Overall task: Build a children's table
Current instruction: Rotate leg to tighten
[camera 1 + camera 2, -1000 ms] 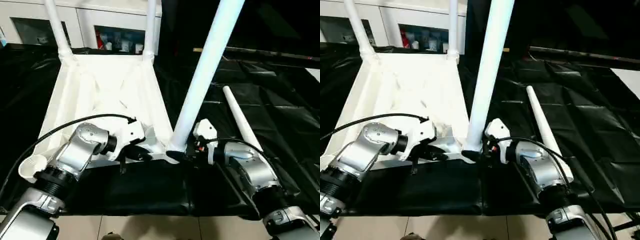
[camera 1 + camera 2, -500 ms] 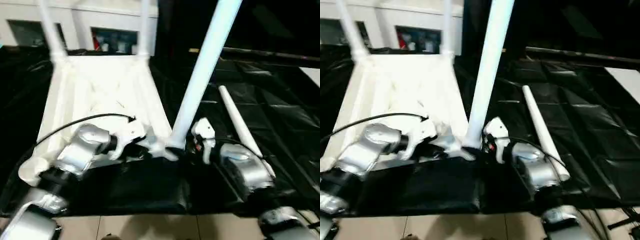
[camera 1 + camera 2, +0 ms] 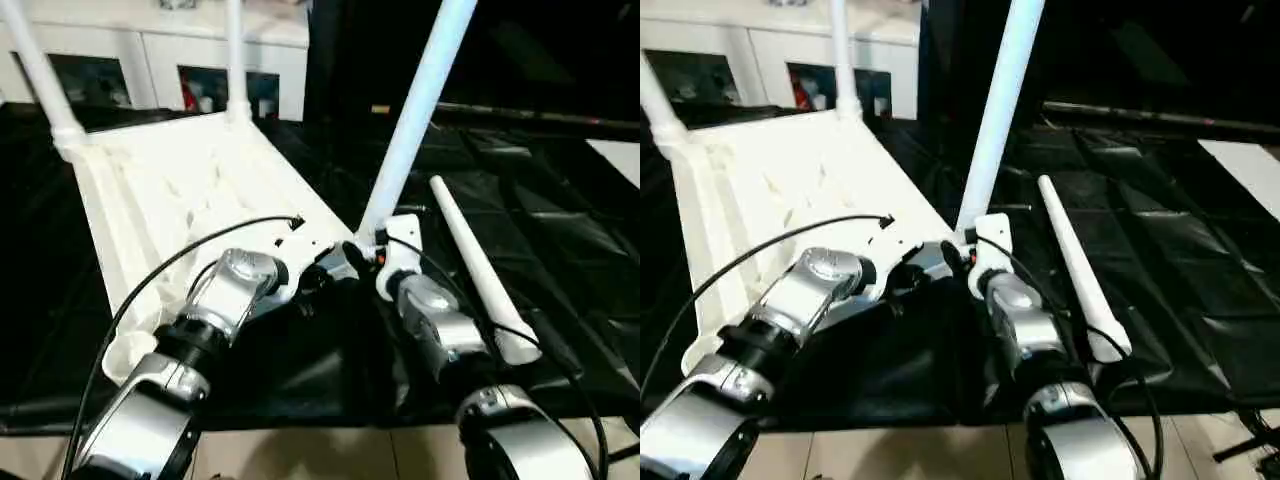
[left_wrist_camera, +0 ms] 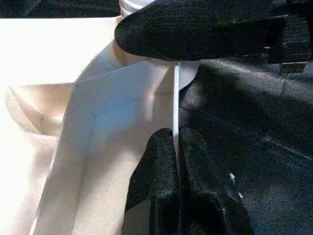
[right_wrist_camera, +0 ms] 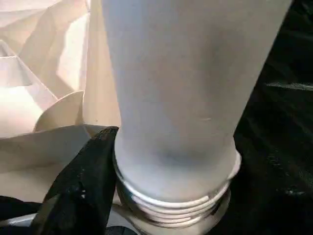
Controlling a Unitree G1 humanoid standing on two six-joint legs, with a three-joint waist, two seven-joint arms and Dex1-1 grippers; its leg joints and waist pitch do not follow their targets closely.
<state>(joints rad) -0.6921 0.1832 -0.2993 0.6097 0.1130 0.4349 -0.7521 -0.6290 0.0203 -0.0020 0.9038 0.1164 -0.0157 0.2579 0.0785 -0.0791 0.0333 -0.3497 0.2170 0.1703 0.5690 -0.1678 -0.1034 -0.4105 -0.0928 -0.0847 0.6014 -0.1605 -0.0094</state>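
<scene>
- Left gripper [image 4: 177, 147]: jaws pressed together on the thin edge wall of the children's table [image 3: 170, 190], pinching that white rim just short of the near corner socket [image 5: 161, 215].
- Right gripper [image 3: 362, 250]: jaws spread wide around the base of the leg [image 3: 415, 105] standing in that socket; one black finger [image 5: 80, 181] lies against the leg's foot. Firm grip or only contact: cannot tell.
- Right wrist view: threaded rings at the leg's foot are exposed above the socket.
- The leg rises from the near right corner, tilted away from the robot and toward its right.
- The children's table lies upside down on the black-cloth desk [image 3: 560, 230], ribbed underside up, skewed so its near right corner sits between the two grippers.
- Two far legs stand upright in their sockets: far left leg [image 3: 35, 75], far right leg [image 3: 235, 60].
- Loose leg [image 3: 480, 270] lies flat on the cloth just to the right of the right forearm, apart from the tabletop.
- White cabinets [image 3: 150, 55] behind the desk.
</scene>
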